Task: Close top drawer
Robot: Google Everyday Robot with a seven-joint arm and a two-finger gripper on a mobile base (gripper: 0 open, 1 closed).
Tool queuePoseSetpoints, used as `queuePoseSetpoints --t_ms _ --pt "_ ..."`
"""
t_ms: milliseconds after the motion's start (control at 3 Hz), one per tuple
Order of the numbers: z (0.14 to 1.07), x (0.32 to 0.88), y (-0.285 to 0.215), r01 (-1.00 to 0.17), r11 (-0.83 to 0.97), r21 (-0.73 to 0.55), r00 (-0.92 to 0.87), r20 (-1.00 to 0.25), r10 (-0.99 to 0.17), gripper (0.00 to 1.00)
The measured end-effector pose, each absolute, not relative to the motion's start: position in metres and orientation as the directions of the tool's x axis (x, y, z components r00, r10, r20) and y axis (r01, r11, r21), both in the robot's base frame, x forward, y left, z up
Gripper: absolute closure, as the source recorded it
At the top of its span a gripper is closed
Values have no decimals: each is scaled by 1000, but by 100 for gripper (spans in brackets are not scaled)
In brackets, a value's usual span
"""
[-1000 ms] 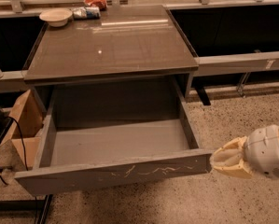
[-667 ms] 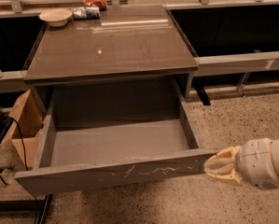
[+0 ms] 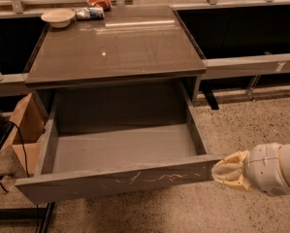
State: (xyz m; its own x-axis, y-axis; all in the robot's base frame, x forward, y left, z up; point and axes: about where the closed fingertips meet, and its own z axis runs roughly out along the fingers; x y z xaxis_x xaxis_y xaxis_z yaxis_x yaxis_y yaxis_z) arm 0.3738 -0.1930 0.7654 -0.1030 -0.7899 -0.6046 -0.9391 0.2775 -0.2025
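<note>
The top drawer is pulled fully out of the grey cabinet. It is wide, deep and empty inside. Its flat front panel bears pale whitish scratches near the middle. My gripper comes in from the right, low in the camera view. Its cream fingertips sit at the right end of the drawer's front panel, touching or almost touching it. The white wrist housing trails to the right edge of the view.
The cabinet top holds a white bowl and snack packets at the back. A cardboard box and a black cable stand left of the drawer. Speckled floor lies to the right.
My gripper has moved left, from a little clear of the drawer's right end to right against the front panel's right edge. The drawer stands as far out as before.
</note>
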Motion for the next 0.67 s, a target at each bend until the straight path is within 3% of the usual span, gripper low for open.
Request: queuePoseSetpoints --t_ms 667 --pt "730 380 -174 -940 196 -280 3 -581 -814 100"
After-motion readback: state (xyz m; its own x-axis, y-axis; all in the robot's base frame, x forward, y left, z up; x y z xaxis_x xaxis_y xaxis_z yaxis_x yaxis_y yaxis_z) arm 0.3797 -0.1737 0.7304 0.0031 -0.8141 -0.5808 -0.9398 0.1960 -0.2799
